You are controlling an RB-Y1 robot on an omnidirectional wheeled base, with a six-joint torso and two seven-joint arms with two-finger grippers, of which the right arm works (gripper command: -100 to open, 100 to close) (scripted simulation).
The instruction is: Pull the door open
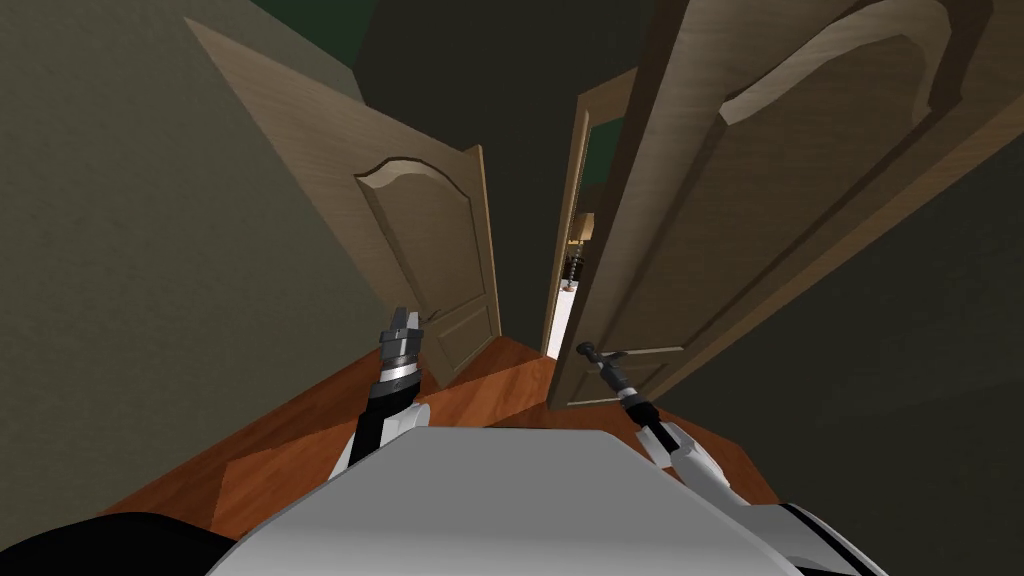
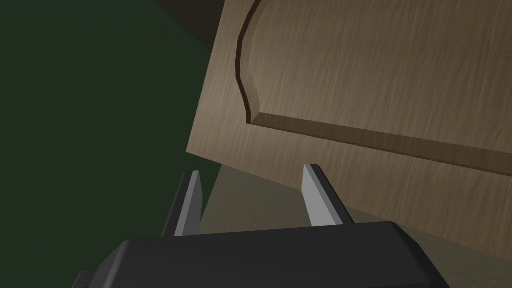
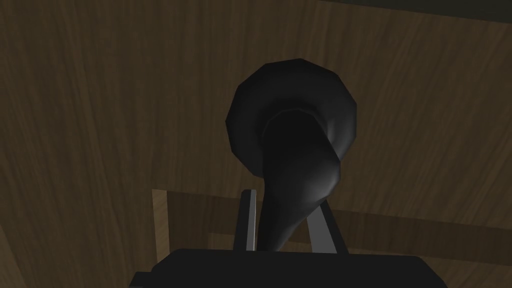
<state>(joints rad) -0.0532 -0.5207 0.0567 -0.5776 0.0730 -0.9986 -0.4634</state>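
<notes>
The brown wooden door stands on my right, swung slightly off its frame. Its black lever handle sits on a round black rose against the door face. My right gripper is shut on the lever, one finger pressed to each side of it. From the head camera, the right gripper reaches the door's near edge low down. My left gripper hangs open, forward on the left. Nothing lies between its fingers.
A second panelled wooden door leans open on the left, close ahead of the left gripper. A narrow bright gap shows between the two doors. Red-brown floor runs ahead, with dark walls on both sides.
</notes>
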